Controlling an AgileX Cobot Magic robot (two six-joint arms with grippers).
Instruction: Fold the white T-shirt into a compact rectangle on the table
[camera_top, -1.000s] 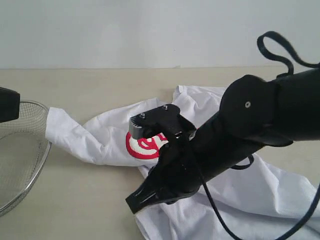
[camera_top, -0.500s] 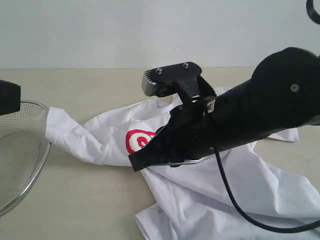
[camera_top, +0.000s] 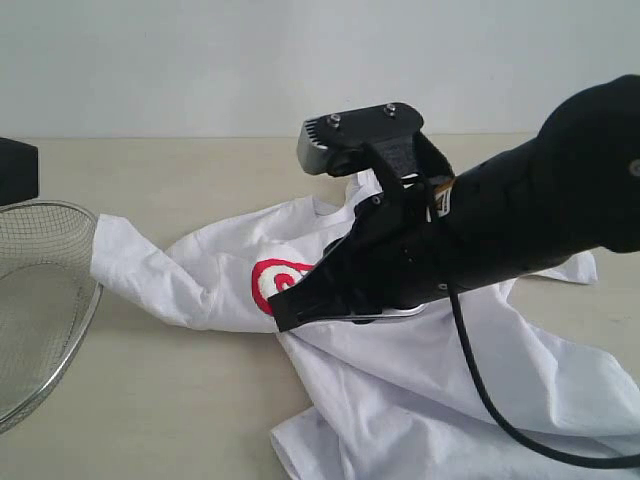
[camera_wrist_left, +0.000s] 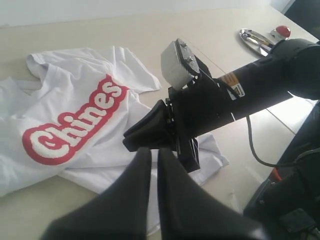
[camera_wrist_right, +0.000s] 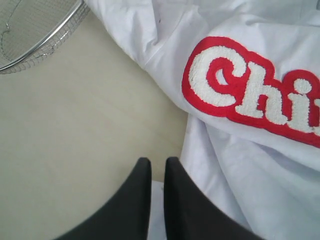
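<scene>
Since a second ago the right pincer has lifted from down near 6 o'clock and now hangs over the shirt's chest, with its arm coming in from 3 o'clock.

Counting things up:
- **Shirt:** one white T-shirt, rumpled and face up on the surface, with the red "Chines" lettering showing.
- **Basket:** one wire basket at 9 o'clock. The shirt lies outside it, one sleeve just beside its rim.
- **Pincers:** two. The right pincer's fingers are together and gripping nothing. The left pincer is pressed together too, clear of the cloth and holding nothing.
</scene>
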